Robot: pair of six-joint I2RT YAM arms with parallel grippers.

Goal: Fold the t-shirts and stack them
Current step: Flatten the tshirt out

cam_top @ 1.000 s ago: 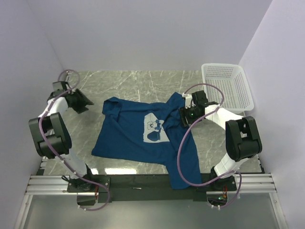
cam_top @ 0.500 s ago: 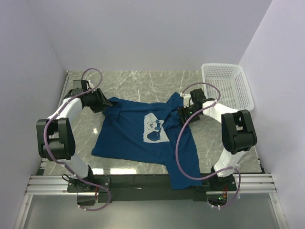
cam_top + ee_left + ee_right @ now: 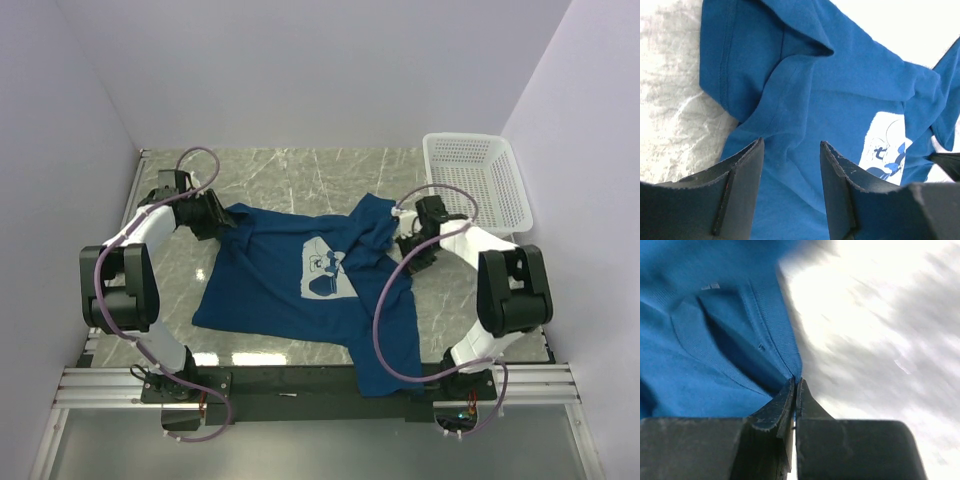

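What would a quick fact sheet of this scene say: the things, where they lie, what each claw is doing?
garment: dark blue t-shirt, print up, rumpled, one part over the near edge
surface: marble table
container: white mesh basket, far right corner
left gripper: open, above the shirt near a hem corner
right gripper: shut, pinching the shirt's edge

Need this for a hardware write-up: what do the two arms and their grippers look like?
The left arm and right arm share white links with bulky black joint housings; a lilac cable loops loosely along each. The left gripper and right gripper carry matte black, wedge-shaped fingers with scuffed, paler edges.
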